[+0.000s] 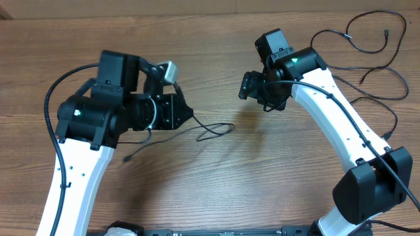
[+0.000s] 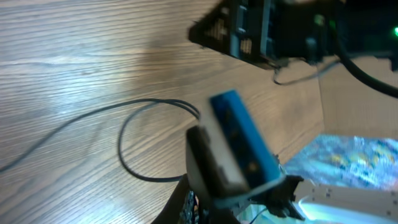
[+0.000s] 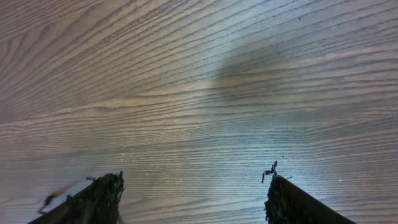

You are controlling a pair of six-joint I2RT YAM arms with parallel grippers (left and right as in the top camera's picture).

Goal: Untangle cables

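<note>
The overhead view is taking in the whole table (image 1: 216,190), and only there are the loose cables (image 1: 377,85) showing. They are lying in open loops at the far right corner, beside the right arm and well apart from both grippers. The same view is showing one separate cable (image 1: 216,129) over the middle of the table. It is curling into a small loop just right of the left gripper (image 1: 184,113), while a thin strand is trailing out from under that gripper toward the near edge and ending in a small plug (image 1: 126,159).

The left wrist camera is looking along the wood at that same cable (image 2: 120,146), which is hanging in the air in a rounded loop. One blurred blue and grey plug (image 2: 239,149) is filling the foreground, and the loop is running up close to it. The left jaws are shut and pinching the cable, holding it up above the table.

The right gripper (image 1: 248,85) is hanging over bare wood right of centre, facing the left one. Its own camera is showing what the others are not. The right gripper (image 3: 194,180) is spread wide, with two dark fingertips (image 3: 102,199) at the bottom corners. Nothing is lying between them and nothing is touching them. Only wood grain and a soft shadow are lying beneath.
</note>
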